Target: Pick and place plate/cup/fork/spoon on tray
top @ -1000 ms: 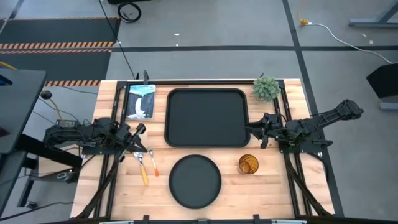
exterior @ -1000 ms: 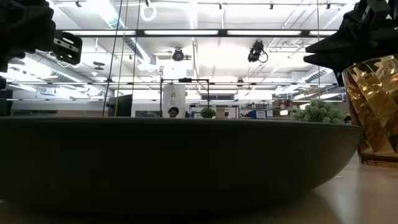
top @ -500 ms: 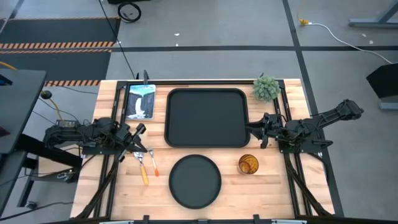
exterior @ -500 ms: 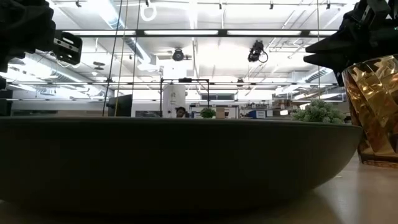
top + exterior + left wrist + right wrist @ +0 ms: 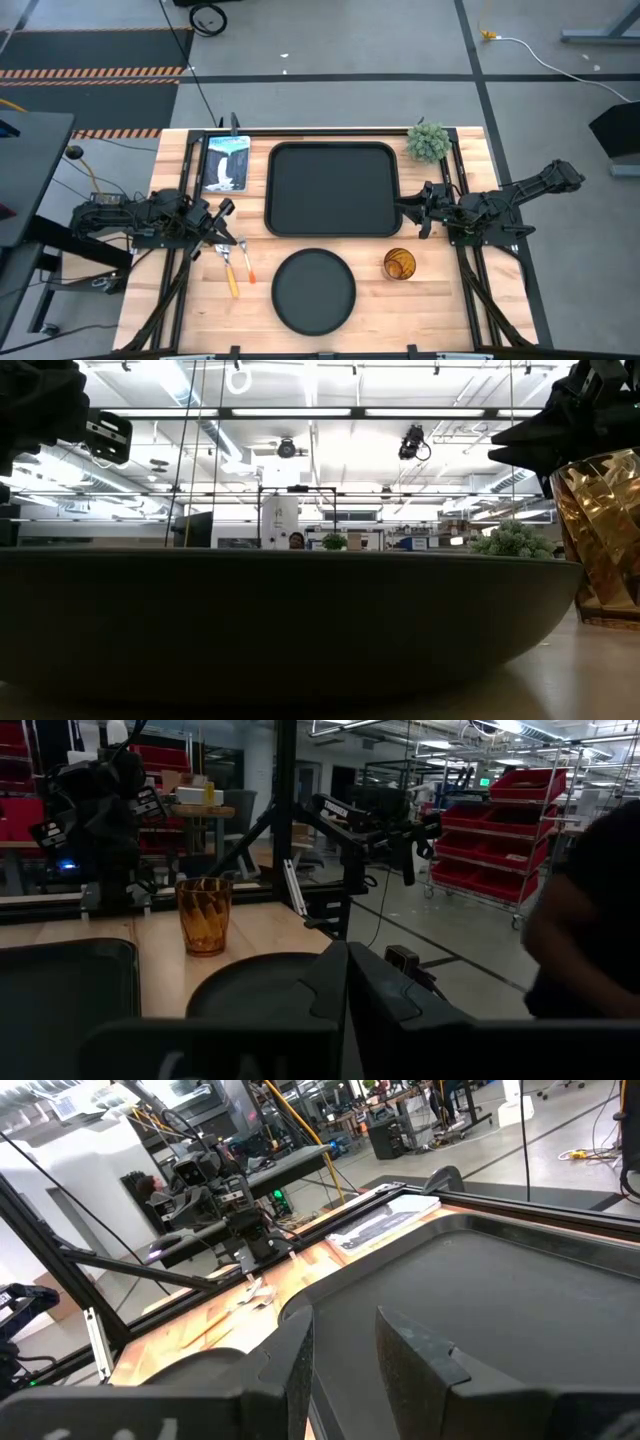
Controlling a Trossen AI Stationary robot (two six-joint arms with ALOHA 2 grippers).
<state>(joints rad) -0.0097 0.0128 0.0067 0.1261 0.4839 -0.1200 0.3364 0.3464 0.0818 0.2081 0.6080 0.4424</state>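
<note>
The black tray (image 5: 332, 190) lies at the table's far middle. The round black plate (image 5: 314, 290) lies in front of it, near the front edge. The amber cup (image 5: 399, 264) stands upright to the right of the plate. The fork and spoon (image 5: 236, 262) lie side by side on the wood left of the plate, orange handles toward the front; which is which I cannot tell. My left gripper (image 5: 226, 209) hovers shut just beyond the utensils, left of the tray. My right gripper (image 5: 404, 207) hovers at the tray's right rim, beyond the cup, its fingers a little apart (image 5: 345, 1360) and empty.
A small green potted plant (image 5: 428, 141) stands at the far right corner. A printed card (image 5: 226, 162) lies at the far left, beside the tray. In the left wrist view a person (image 5: 590, 920) shows beyond the table.
</note>
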